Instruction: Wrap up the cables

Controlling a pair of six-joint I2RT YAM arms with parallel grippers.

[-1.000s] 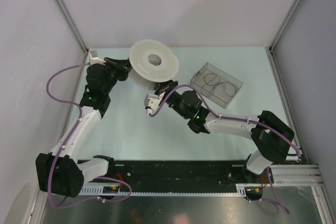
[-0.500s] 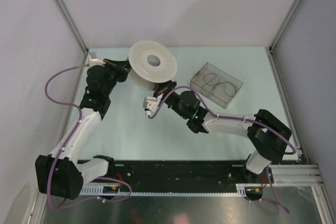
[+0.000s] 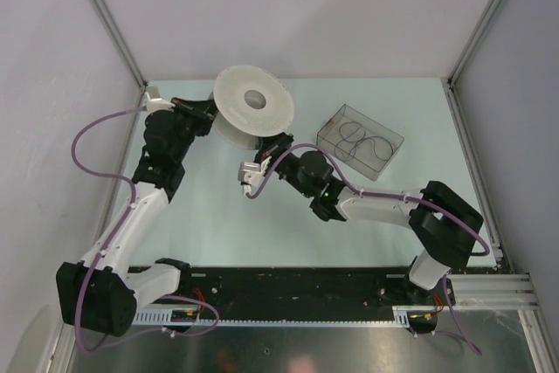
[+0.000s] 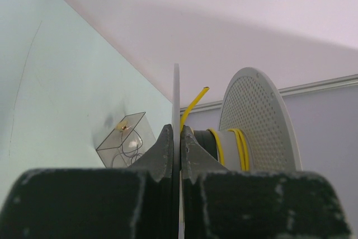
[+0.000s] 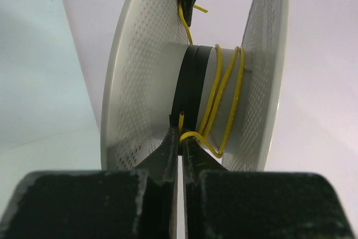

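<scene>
At the spool [image 3: 253,107], both arms stretch forward, left jaws pinching its flange [image 4: 176,93], right jaws the cable [image 5: 224,99]

The pale green surface [image 3: 218,207] is carrying a clear plastic box [image 3: 384,156] toward two o'clock, dark wire loops [image 3: 362,139] lying inside; a white spool [image 3: 255,111] is held tilted in the air at twelve o'clock.

- You are looking at one white spool [image 3: 253,111].
- One yellow cable [image 4: 244,149] is sitting on the spool's core.
- One clear box [image 3: 389,158] is sitting right of the spool.
- Two grippers are sitting against the spool: left gripper [image 3: 208,110], right gripper [image 3: 279,141].
</scene>
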